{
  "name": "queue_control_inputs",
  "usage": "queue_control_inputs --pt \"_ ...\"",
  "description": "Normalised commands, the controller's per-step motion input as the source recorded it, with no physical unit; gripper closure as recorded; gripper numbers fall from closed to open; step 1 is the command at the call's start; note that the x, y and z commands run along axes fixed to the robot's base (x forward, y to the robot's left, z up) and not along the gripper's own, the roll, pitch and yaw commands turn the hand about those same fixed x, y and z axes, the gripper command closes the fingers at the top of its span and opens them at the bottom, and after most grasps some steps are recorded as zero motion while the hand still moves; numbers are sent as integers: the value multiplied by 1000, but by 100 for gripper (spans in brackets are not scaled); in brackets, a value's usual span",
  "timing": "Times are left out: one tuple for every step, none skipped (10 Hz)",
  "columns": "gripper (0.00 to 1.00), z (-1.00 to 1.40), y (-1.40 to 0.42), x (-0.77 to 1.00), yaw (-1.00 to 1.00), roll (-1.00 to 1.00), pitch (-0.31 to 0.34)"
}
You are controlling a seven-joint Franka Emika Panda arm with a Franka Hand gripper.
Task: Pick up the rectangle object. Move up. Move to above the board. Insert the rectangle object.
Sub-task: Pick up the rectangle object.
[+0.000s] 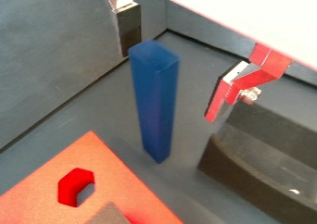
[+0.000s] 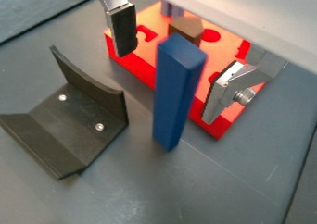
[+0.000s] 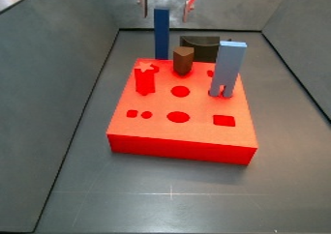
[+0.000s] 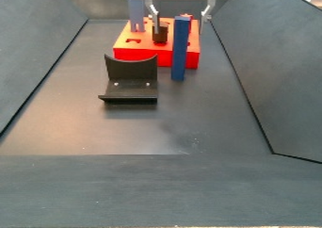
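Note:
The rectangle object (image 1: 155, 98) is a tall deep-blue bar standing upright on the grey floor beside the board; it shows in both wrist views (image 2: 176, 93) and both side views (image 3: 162, 33) (image 4: 183, 48). The board (image 3: 195, 131) is a flat red square block with shaped holes, also seen in a wrist view (image 1: 118, 172). My gripper (image 2: 176, 59) is open around the bar's top. One finger (image 2: 121, 29) and the other finger (image 2: 229, 89) stand on either side of the bar with gaps. In a side view the gripper (image 3: 167, 4) hangs over the bar.
On the board stand a grey-blue two-legged block (image 3: 229, 66), a brown piece (image 3: 184, 59) and a small red notched peg (image 3: 145, 79). The dark fixture (image 4: 130, 76) stands on the floor next to the board and bar. Sloped grey walls enclose the floor.

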Motion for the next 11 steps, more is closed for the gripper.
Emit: queue_control_inputs --pt "0 -283 -89 -23 0 -67 0" --pt "0 -217 -103 29 -109 -27 0" --pt "0 -163 -77 51 -169 0 0" --pt "0 -129 -20 43 -154 0 6" --pt "0 -91 -6 20 -97 0 13" --pt "0 0 0 0 0 0 -9" --pt "0 0 0 -14 -3 0 0" --pt "0 0 0 0 0 0 0" --pt "100 0 0 0 0 0 0" --pt "100 0 0 0 0 0 0" --pt "100 0 0 0 0 0 0"
